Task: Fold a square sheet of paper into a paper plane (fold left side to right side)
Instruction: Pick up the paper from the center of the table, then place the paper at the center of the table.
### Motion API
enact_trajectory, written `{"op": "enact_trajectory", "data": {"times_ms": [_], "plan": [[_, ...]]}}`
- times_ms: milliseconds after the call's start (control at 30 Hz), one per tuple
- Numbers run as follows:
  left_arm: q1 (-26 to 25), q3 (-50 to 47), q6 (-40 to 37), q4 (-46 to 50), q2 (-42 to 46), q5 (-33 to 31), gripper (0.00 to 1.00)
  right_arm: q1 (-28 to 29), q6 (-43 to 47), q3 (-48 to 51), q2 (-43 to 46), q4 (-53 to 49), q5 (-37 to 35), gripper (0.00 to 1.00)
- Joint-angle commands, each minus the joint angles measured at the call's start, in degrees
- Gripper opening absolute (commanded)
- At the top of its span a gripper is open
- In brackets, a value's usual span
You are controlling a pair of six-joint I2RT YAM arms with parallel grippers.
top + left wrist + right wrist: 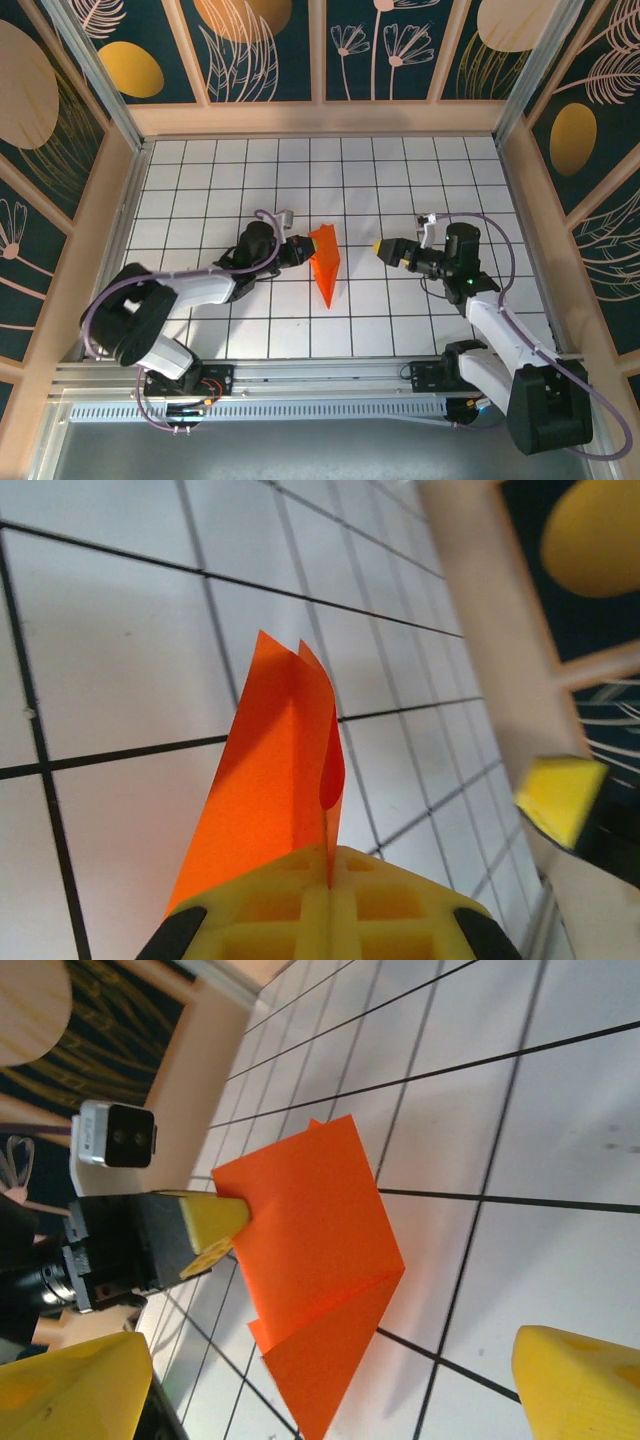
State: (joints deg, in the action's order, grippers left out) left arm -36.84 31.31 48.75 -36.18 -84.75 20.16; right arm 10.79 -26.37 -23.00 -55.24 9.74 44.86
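Orange paper [325, 262] sits clamped in the left gripper [303, 250], whose yellow fingers [270, 910] are pressed fully together on its wider end. From this gripper the paper reaches out to the right side and narrows to a sharp tip that points back toward the arm bases. Its long axis therefore runs across the line that joins the two grippers. The right gripper [383, 249] is further on that same side, facing the left gripper. It is near the paper but not touching it, and its jaws stand wide with nothing between them. The left gripper is the nearer one by far. The right one, I think, has to travel toward it to reach the free edge.

The paper is thin, smooth and plain, folded in flat layers with crisp creases. From the left wrist, two layers stand upright out of the pinch, their top corners slightly curled. It looks light and easy to bend. The fingers seem hard plastic with a waffle pattern. Under the left gripper lies the tiled floor [200, 180], white with dark grid lines.
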Motion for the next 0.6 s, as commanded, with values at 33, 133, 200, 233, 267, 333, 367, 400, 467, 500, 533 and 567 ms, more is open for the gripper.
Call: {"op": "enact_trajectory", "data": {"times_ms": [33,133,200,233,267,333,367,400,467,500,533,567], "plan": [[1.2,-4.7,-6.1,-9.2,6.5,11.6,0.0,3.4,3.8,0.9,-3.3,8.1,6.5,0.94],[1.9,-7.3,-7.3,-11.0,10.7,15.2,0.0,7.3,5.0,1.0,-6.5,11.0,6.8,0.94],[2.0,-8.0,-8.2,-10.9,13.1,16.8,0.0,9.9,4.7,1.4,-8.5,14.9,7.3,0.94],[2.1,-8.3,-8.4,-10.9,13.9,17.3,0.0,10.9,4.3,1.6,-9.3,16.9,7.6,0.94],[2.1,-8.5,-8.7,-11.0,14.7,17.7,0.0,11.8,3.6,2.0,-10.2,19.3,8.1,0.94],[2.1,-9.0,-8.8,-11.3,15.8,18.3,0.0,13.2,2.4,2.3,-12.3,23.4,9.1,0.94],[2.1,-9.1,-8.8,-11.3,16.2,18.4,0.0,13.8,1.9,2.2,-13.6,25.0,9.7,0.94],[2.1,-9.2,-8.8,-11.2,16.4,18.6,0.0,14.4,1.4,2.0,-14.7,26.3,10.4,0.93],[2.0,-9.3,-8.7,-11.4,16.3,19.0,0.0,15.9,1.2,1.4,-16.5,27.7,11.3,0.91],[2.1,-9.4,-8.6,-11.5,16.2,19.0,0.0,16.7,1.1,1.1,-17.3,28.3,11.8,0.9],[2.1,-9.4,-8.5,-11.5,16.1,19.0,0.0,17.3,1.0,0.7,-17.9,28.6,12.2,0.89],[2.1,-9.4,-8.6,-11.2,15.8,18.9,0.0,17.8,0.8,0.4,-18.4,29.0,12.8,0.87]]}}
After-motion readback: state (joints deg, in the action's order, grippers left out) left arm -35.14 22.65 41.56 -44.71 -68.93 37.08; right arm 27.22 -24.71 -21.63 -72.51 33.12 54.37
